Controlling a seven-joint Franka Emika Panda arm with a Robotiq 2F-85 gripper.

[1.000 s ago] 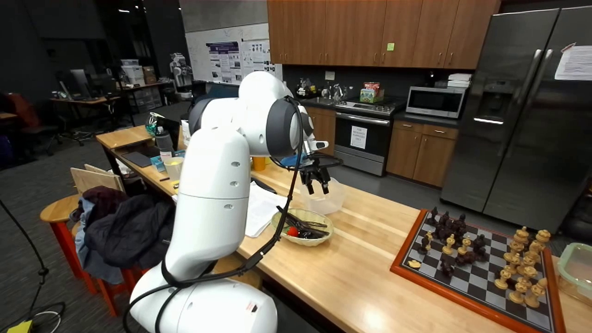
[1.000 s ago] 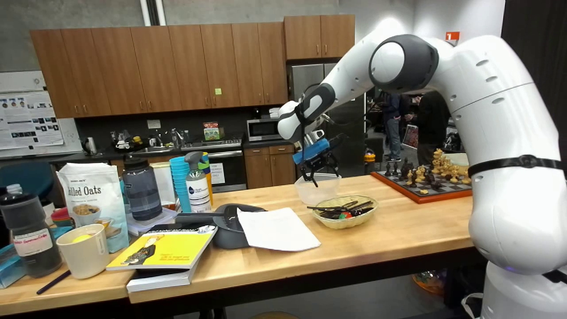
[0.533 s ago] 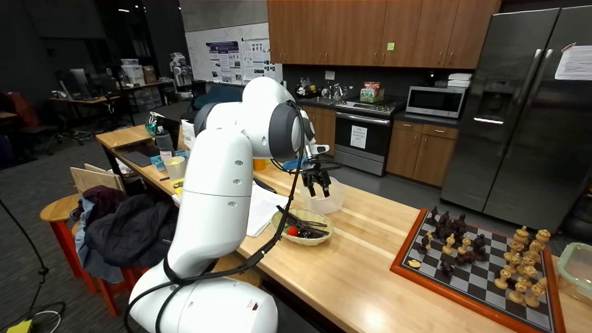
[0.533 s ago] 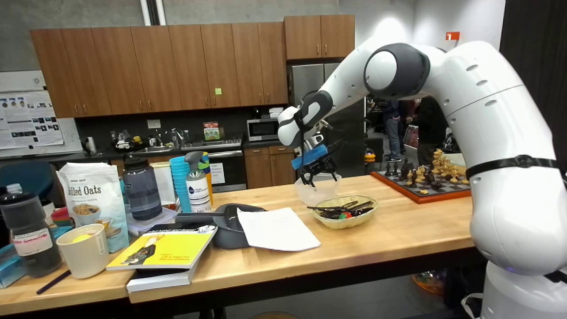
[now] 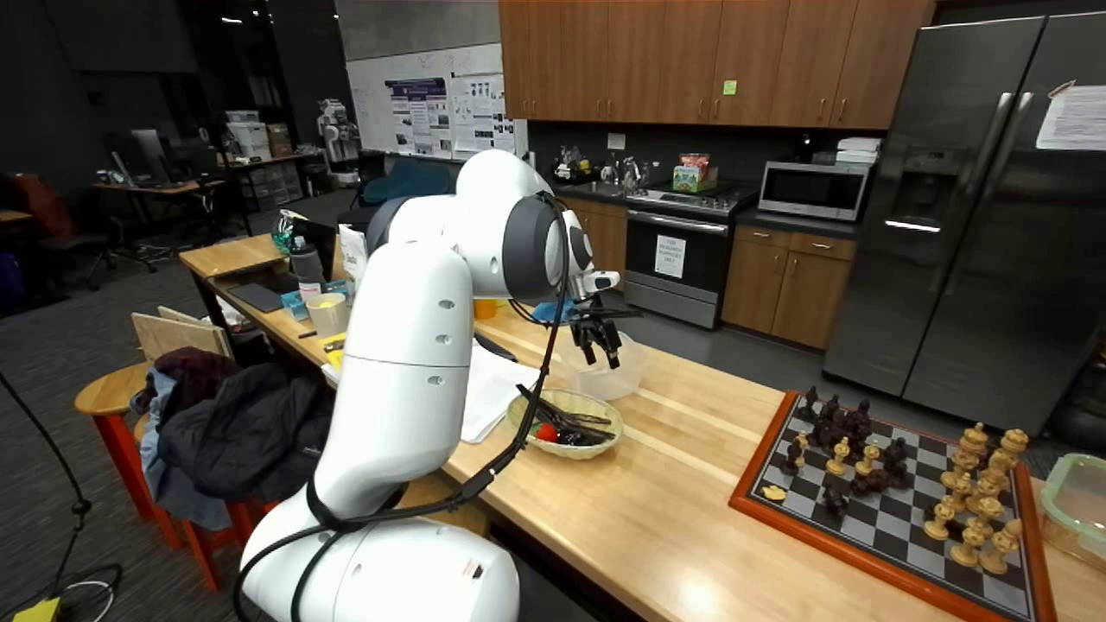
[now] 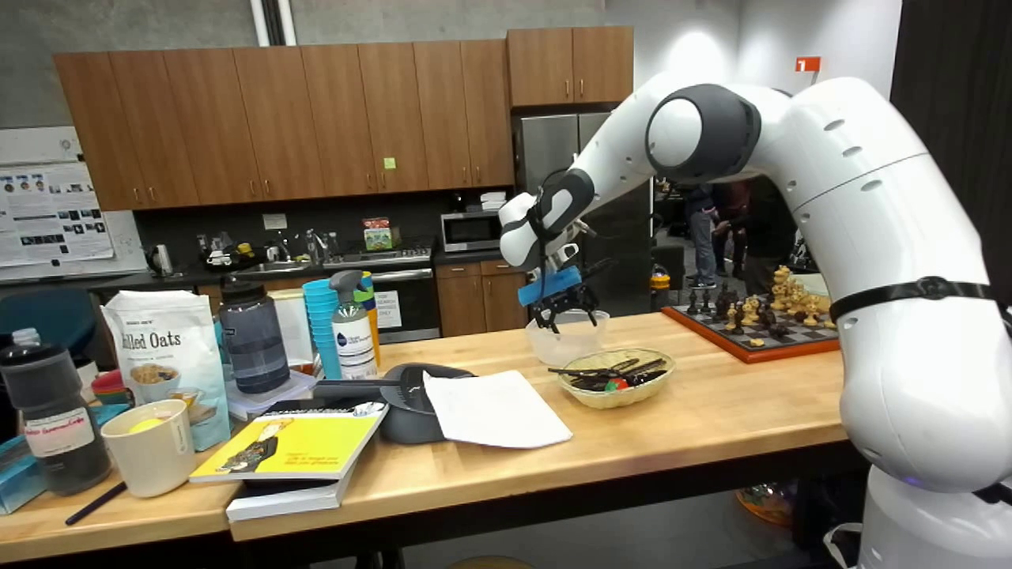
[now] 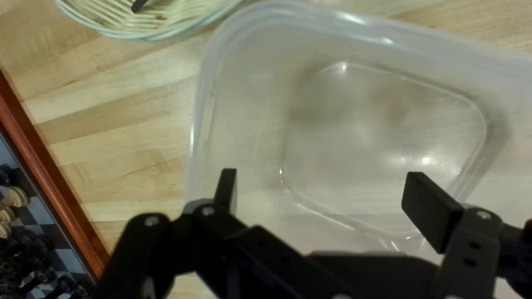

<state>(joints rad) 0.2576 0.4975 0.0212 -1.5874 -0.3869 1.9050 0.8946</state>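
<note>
My gripper (image 7: 321,187) is open, with its two dark fingers spread wide and nothing between them. It points down over a clear plastic container (image 7: 353,124), whose inside looks empty in the wrist view. In both exterior views the gripper (image 5: 602,360) (image 6: 574,325) stands at the height of the container's (image 5: 615,382) (image 6: 565,345) rim; whether it touches the container, I cannot tell. A pale woven basket (image 5: 566,451) (image 6: 605,401) stands beside the container. It holds dark thin pieces (image 6: 644,368) and a small red thing (image 5: 546,432). The basket's edge (image 7: 145,35) shows in the wrist view.
A chess board (image 5: 873,542) with several pieces lies further along the table, its red frame (image 7: 45,178) in the wrist view. White paper (image 6: 498,411), a yellow book (image 6: 292,446), a spray bottle (image 6: 353,340), an oats bag (image 6: 162,348) and a beige mug (image 6: 150,454) stand or lie opposite.
The arm has lowered a little and the gripper has come slightly down and turned over the container. It stays open. The container and basket have not moved.
</note>
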